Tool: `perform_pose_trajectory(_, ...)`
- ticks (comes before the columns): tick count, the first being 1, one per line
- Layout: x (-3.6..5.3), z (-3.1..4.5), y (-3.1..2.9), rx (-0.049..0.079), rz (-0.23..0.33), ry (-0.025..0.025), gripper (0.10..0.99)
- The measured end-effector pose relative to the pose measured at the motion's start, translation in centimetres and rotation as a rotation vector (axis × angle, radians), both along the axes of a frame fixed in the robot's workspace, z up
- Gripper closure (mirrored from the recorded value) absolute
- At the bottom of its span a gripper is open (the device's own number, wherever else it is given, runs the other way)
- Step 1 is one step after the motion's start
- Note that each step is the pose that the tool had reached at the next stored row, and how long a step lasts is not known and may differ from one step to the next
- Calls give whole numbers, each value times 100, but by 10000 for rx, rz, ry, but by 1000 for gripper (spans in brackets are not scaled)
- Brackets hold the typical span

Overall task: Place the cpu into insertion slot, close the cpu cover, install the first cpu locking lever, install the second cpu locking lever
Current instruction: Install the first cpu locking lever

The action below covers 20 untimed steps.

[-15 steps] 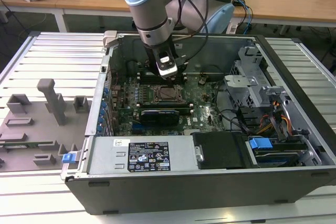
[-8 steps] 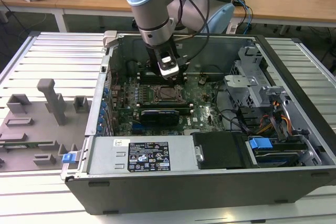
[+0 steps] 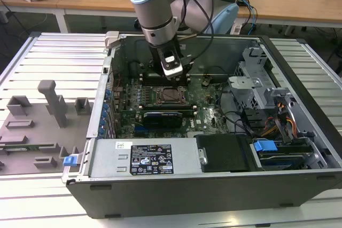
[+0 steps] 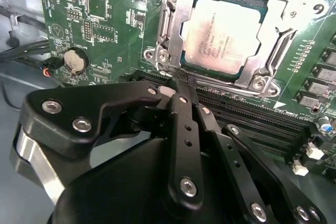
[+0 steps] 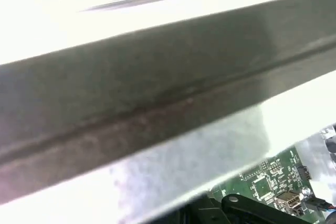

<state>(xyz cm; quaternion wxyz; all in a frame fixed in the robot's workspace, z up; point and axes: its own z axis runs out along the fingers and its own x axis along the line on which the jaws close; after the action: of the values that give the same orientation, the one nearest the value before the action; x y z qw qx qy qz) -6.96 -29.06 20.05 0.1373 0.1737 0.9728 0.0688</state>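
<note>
Hovering at the socket's edge, jaws pinched together and empty.
Gripper [image 4: 181, 88] tips meet just beside the cpu cover [image 4: 169, 30], which lies over the cpu [image 4: 223, 35] seated in the insertion slot [image 3: 170, 95].

Silver arm [image 3: 155, 22] with pale-blue joint caps, black screw-studded gripper [image 4: 184, 90] (cables trailing alongside)

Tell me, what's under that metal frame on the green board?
Through the metal frame's window shows a square chip with a silvery top, seated in its socket. The chip's edges and the socket's contacts beneath are covered.
</note>
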Motion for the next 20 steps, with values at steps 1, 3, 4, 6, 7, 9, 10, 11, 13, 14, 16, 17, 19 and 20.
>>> perform_pose_trajectory(1,0,6,0,-36,0,1,980)
perform_pose_trajectory(3,0,26,0,-177,0,13,980)
perform_pose_trajectory(4,-1,40,0,-282,-1,17,980)
perform_pose_trajectory(6,-1,69,-1,-450,-1,25,980)
perform_pose_trajectory(7,-1,90,0,-534,-1,25,980)
perform_pose_trajectory(9,-1,142,0,-677,-1,24,980)
perform_pose_trajectory(10,0,158,0,-693,1,25,980)
perform_pose_trajectory(11,0,169,0,-699,1,25,980)
perform_pose_trajectory(13,0,169,0,-697,-1,22,980)
perform_pose_trajectory(14,0,170,0,-698,-1,24,980)
perform_pose_trajectory(16,6,170,-1,-702,2,137,980)
perform_pose_trajectory(17,16,168,-2,-701,7,295,980)
perform_pose_trajectory(19,38,165,-4,-699,24,748,980)
perform_pose_trajectory(20,52,164,-8,-698,36,1097,980)
